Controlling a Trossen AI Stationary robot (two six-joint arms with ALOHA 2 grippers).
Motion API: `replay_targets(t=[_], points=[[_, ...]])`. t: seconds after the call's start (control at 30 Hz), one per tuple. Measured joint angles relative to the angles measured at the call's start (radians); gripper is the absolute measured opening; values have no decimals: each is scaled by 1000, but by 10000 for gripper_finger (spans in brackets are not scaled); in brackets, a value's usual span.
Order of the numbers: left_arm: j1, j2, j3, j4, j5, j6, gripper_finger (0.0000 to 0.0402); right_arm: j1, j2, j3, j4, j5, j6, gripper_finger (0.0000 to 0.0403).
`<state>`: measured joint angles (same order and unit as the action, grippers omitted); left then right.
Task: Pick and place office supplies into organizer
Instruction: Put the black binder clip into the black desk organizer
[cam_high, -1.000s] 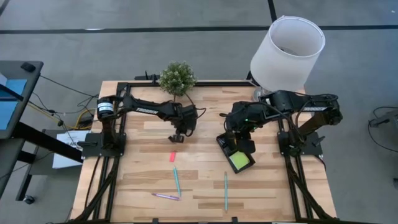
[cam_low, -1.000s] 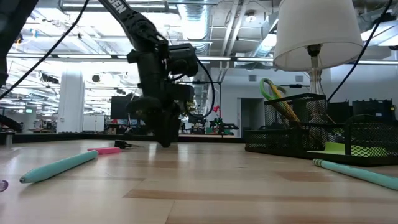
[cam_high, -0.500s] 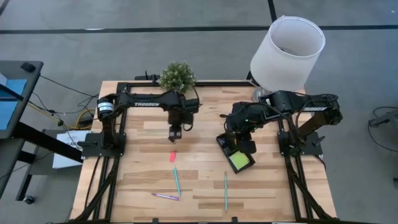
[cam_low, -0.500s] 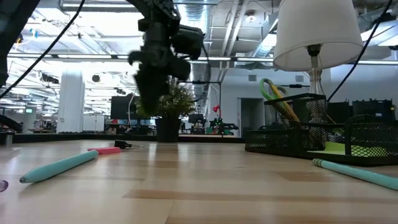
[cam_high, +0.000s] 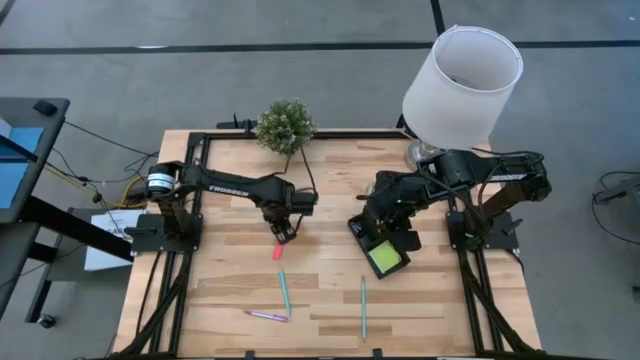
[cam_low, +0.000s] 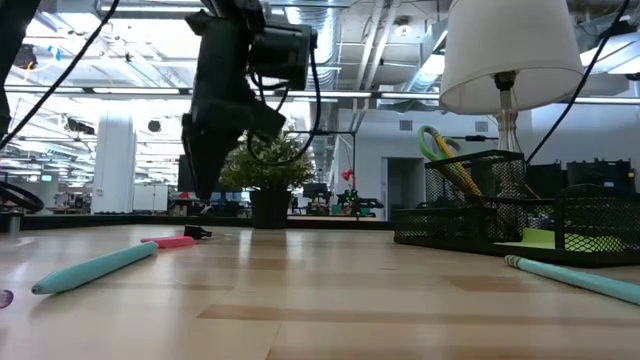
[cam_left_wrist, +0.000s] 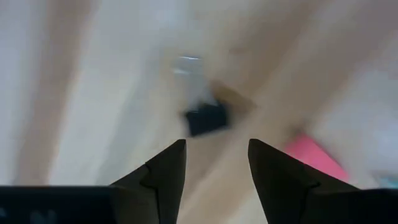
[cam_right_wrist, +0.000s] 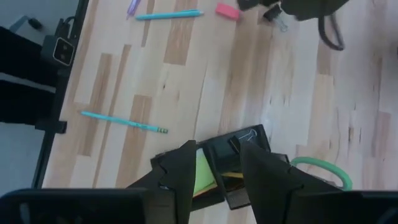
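Table's organizer (cam_high: 372, 243) holds sticky-note pad (cam_high: 385, 259) (lime-green).

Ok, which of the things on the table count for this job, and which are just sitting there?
Job items: organizer, sticky-note pad, pink eraser, black clip, teal pens, purple pen, scissors.

Just sitting there: potted plant, lamp.

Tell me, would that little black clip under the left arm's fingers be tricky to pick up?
Probably. The black clip looks tiny and light, so the left gripper, open above it, might nudge it aside. Its wire handles could snag or tip it.
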<state>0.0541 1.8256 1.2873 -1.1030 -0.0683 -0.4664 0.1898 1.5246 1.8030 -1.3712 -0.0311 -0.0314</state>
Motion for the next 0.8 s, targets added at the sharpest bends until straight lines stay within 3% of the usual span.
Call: replay_targets(t=[0.1, 0.33, 0.8], points=[[-7, -1, -32, 7, -53, -93, 168, -2, 0, 0, -5, 0, -11, 118], [-13, 0, -124, 140, 23, -230, 168, -2, 0, 0, -8, -40, -30, 118], [-4, 0, -121, 129, 3, -281, 168, -15, 0, 0, -4, -77, -22, 118]])
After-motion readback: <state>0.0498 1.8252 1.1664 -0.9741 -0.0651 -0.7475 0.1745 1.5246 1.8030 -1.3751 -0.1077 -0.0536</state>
